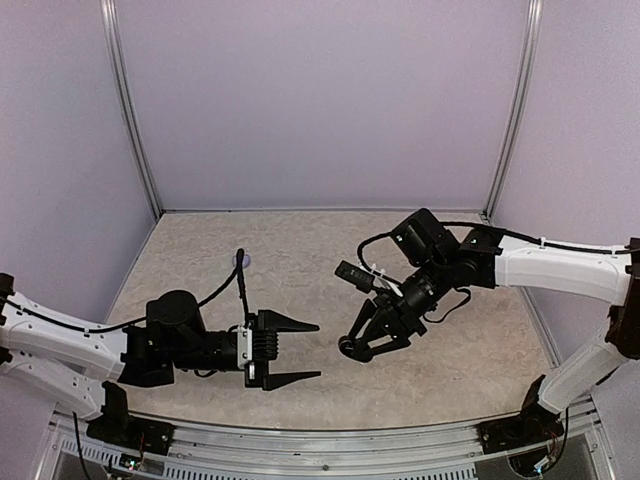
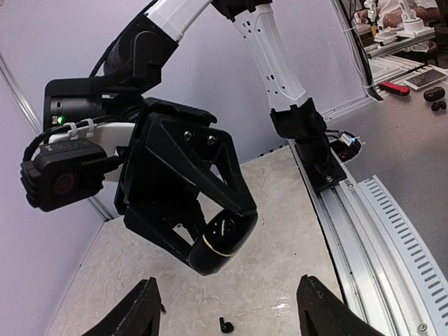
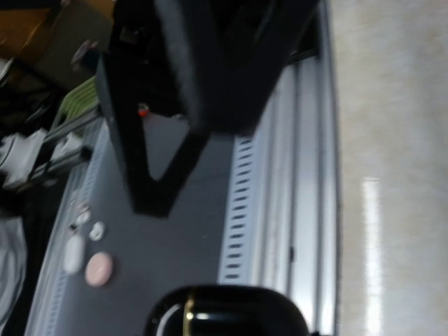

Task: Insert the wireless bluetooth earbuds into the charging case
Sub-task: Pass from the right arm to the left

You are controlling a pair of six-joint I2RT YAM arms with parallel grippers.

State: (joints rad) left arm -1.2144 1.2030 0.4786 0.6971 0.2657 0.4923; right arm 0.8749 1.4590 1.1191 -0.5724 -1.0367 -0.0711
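My right gripper [image 1: 358, 346] is shut on a black charging case [image 1: 352, 348] and holds it above the middle of the table. In the left wrist view the case [image 2: 222, 245] hangs between the right gripper's black fingers [image 2: 210, 161], showing a thin pale seam line. One black earbud [image 2: 225, 324] lies on the table below it. My left gripper [image 1: 303, 352] points right toward the case, open, with nothing between its fingertips [image 2: 143, 304]. The right wrist view shows the case [image 3: 231, 311] at the bottom edge. Other earbuds are in view on the grey bench outside the cell.
A small pale object [image 1: 241, 261] lies on the table at the back left, too small to identify. The metal rail [image 2: 378, 231] runs along the near table edge. Lilac walls [image 1: 320, 100] enclose the table on three sides.
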